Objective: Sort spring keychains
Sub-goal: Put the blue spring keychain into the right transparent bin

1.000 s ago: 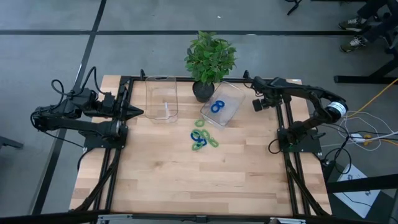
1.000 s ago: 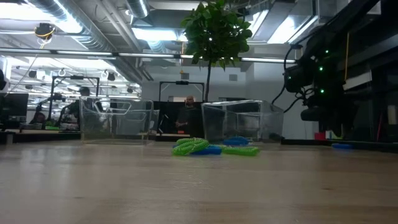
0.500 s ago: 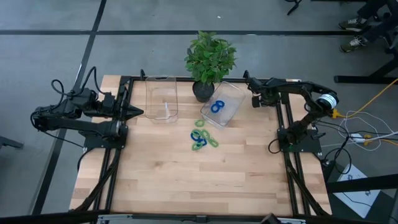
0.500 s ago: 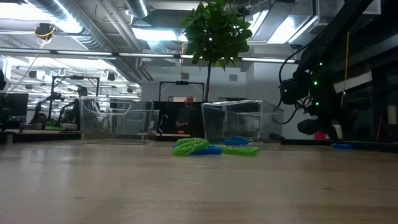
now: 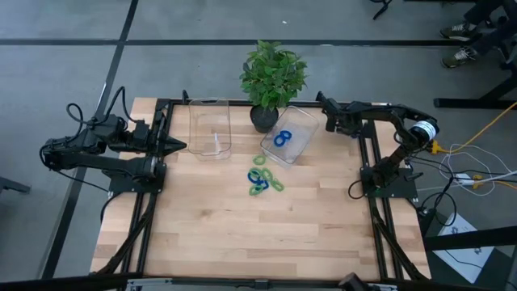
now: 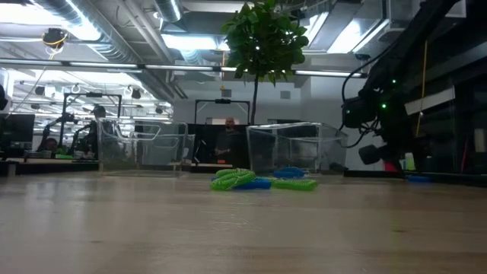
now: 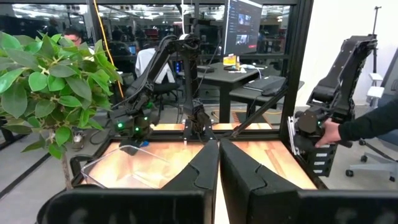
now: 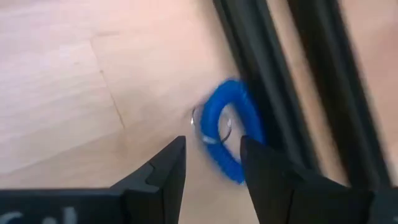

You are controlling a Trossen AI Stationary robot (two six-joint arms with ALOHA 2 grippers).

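Note:
A small pile of green and blue spring keychains (image 5: 262, 179) lies mid-table and shows as a low heap (image 6: 255, 181) in the low view. Two blue ones (image 5: 281, 139) lie inside the tilted clear right bin (image 5: 300, 129). A single blue keychain (image 8: 239, 118) with a metal ring lies on the wood beside a black frame rail. My right gripper (image 8: 212, 142) hangs open above it, fingers to either side and apart from it; in the high view it (image 5: 321, 100) is to the right of the right bin near the far edge. My left gripper (image 5: 182, 146) waits shut by the left bin (image 5: 210, 128).
A potted plant (image 5: 273, 77) stands at the far edge between the two clear bins. Black frame rails (image 5: 373, 162) run along the table's sides and far edge. The near half of the wooden table (image 5: 258, 234) is bare. A person's hand (image 7: 329, 132) shows beyond the table.
My right gripper has turned and come down a little beside the right bin, staying open. The keychains, the bins and my left arm have kept still.

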